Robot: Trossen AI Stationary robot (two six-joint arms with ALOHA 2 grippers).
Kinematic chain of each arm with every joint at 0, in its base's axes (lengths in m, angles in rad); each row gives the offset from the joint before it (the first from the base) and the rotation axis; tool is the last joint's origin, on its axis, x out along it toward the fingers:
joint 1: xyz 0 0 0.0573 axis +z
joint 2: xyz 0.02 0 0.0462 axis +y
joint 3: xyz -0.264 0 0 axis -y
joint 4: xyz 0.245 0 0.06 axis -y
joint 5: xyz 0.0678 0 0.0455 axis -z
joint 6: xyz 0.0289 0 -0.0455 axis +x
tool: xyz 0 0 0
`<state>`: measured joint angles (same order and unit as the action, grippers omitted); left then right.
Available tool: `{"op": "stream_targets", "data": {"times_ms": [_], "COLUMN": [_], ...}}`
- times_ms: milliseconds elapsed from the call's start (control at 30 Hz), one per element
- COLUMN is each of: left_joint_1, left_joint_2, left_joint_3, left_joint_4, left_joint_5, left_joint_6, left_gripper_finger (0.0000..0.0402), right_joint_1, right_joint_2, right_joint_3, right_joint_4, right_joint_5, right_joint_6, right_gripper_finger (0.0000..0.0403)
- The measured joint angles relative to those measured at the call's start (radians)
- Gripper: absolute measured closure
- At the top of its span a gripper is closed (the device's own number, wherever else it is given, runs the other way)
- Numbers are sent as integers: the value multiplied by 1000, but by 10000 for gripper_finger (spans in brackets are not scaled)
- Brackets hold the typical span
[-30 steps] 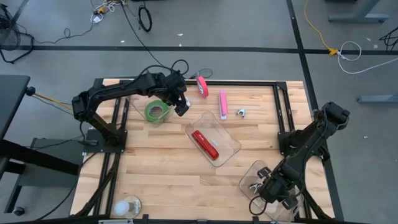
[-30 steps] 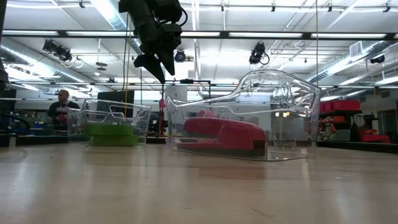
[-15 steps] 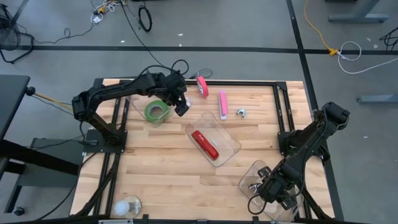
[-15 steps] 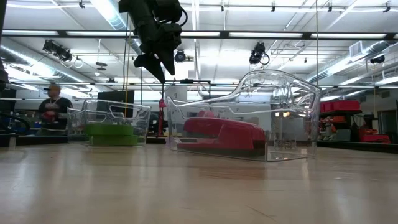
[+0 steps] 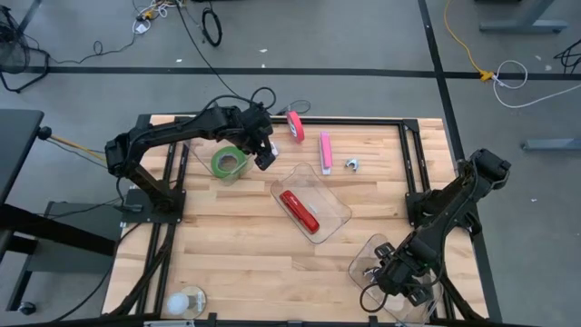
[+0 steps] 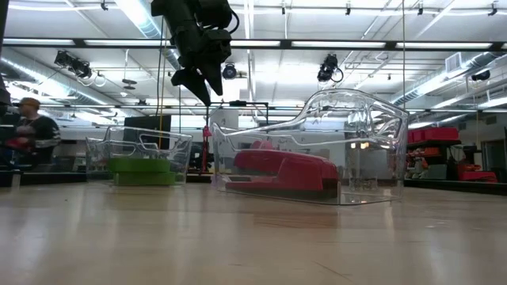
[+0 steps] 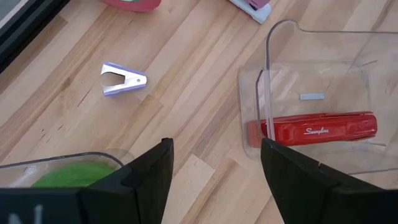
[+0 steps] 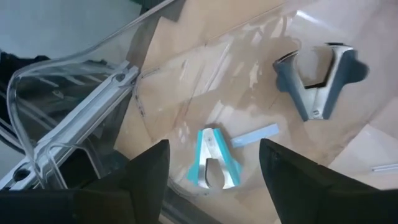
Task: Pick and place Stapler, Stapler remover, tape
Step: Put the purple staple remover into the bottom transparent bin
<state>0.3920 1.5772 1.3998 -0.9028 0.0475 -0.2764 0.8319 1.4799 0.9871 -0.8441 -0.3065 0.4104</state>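
A red stapler (image 5: 300, 211) lies in a clear bin (image 5: 331, 195) mid-table; it also shows in the left wrist view (image 7: 317, 127) and the low view (image 6: 285, 170). A green tape roll (image 5: 227, 163) lies in a clear bin at the far left. My left gripper (image 5: 264, 156) hangs open and empty above the table between these two bins; its wrist view (image 7: 214, 168) shows a lavender staple remover (image 7: 122, 79) on the wood. My right gripper (image 5: 399, 277) is open and empty above a clear bin (image 5: 363, 259) at the near right, which holds a teal staple remover (image 8: 214, 163) and a dark grey one (image 8: 317, 74).
A pink tape dispenser (image 5: 296, 125), a pink stapler (image 5: 325, 152) and a small staple remover (image 5: 351, 164) lie on the table's far part. A white round object (image 5: 186, 302) sits at the near left corner. A person (image 6: 32, 131) is in the room behind.
Both arms have kept still. The person in the room behind the table has walked toward the low view's left.
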Motion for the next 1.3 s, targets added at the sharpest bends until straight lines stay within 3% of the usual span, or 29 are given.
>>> {"op": "stream_targets", "data": {"times_ms": [400, 767, 900, 1300], "left_joint_1": [-38, -130, -153, -173], "left_joint_2": [0, 0, -1, -67], "left_joint_3": [122, 338, 403, 392], "left_joint_4": [-9, -110, -129, -175], "left_joint_5": [2, 82, 82, 37], "left_joint_6": [55, 190, 197, 189], "left_gripper_finger": [158, 159, 159, 159], "right_joint_1": [-127, -251, -289, -361], "right_joint_2": [-74, -266, -315, -348], "right_joint_3": [0, 0, 0, 0], "right_joint_4": [-12, -16, -16, -4], "right_joint_5": [26, 243, 273, 272], "right_joint_6": [0, 0, -1, -5], "right_gripper_finger": [186, 229, 244, 277]}}
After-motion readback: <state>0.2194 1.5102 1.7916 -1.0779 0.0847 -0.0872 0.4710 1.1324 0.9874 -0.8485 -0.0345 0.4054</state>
